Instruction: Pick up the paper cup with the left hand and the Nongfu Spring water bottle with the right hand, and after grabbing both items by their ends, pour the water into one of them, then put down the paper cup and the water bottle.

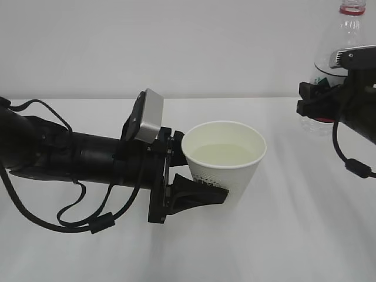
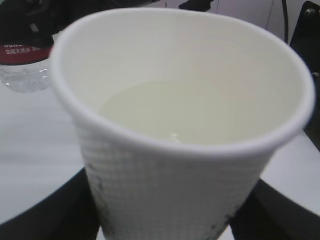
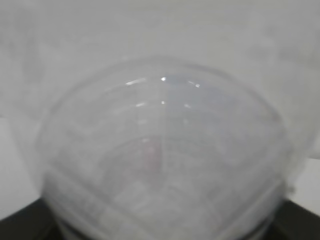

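A white paper cup (image 1: 224,161) with a textured wall sits upright near the middle, holding a shallow pool of pale water (image 1: 224,154). Well apart at the far right, a clear ribbed water bottle (image 1: 341,64) with a red neck ring stands upright.

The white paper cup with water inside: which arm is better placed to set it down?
Left. The left gripper already clamps the white paper cup; the right gripper holds the clear plastic bottle.

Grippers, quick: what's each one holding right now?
Left gripper: closed on the paper cup, water inside.
Right gripper: closed on the Nongfu Spring water bottle, upright.
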